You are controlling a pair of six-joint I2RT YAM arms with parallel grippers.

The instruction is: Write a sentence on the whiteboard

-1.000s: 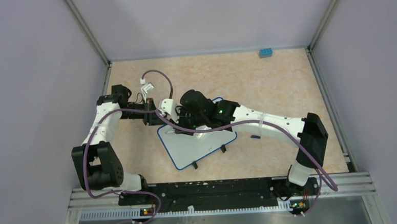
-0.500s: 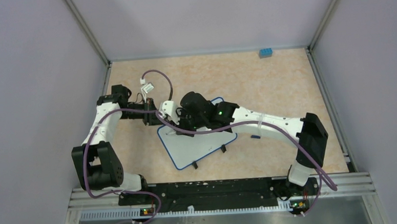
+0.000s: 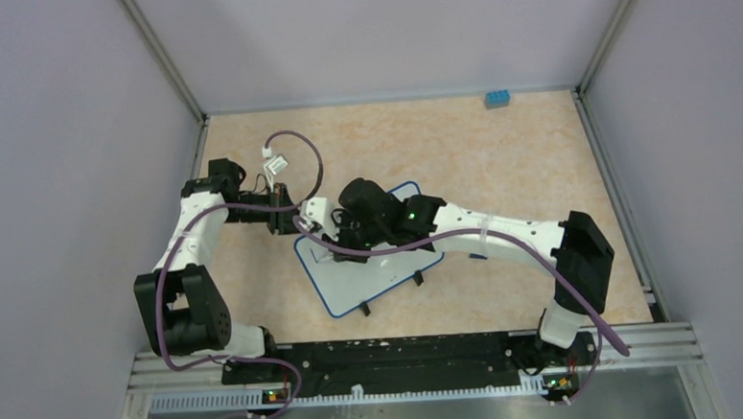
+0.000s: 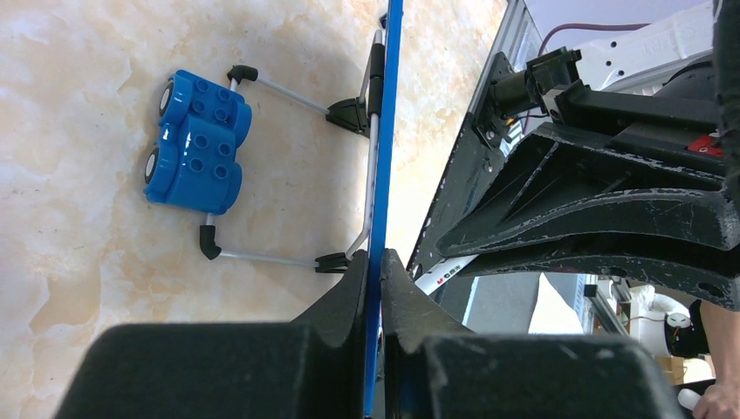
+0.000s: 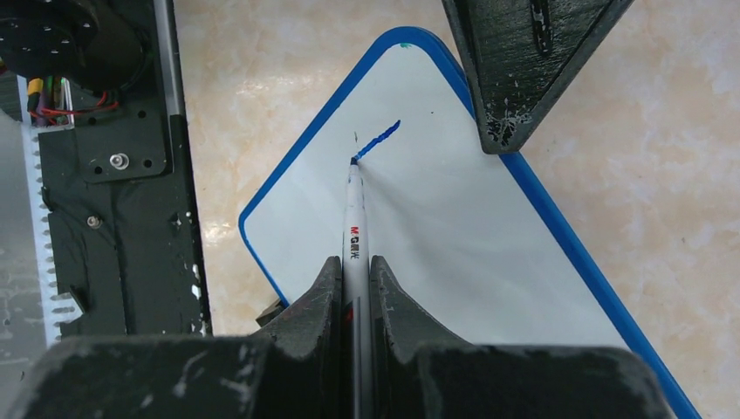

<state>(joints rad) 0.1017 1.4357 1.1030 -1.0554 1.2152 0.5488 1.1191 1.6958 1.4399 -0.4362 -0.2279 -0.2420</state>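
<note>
Since a second ago right gripper (image 5: 354, 266) slid slightly toward board (image 5: 454, 262) front edge. It's clamped tight on marker (image 5: 353, 218), tip touching board at the end of one short blue stroke (image 5: 377, 140) near a board corner. Left gripper (image 4: 373, 262) pinches board's rim edge-on, steadying it. Board rests mid table (image 3: 500, 164). Step looks like first letter, writing barely begun. Next move likely needs steady tip pressure, small controlled strokes, left grip held.
</note>
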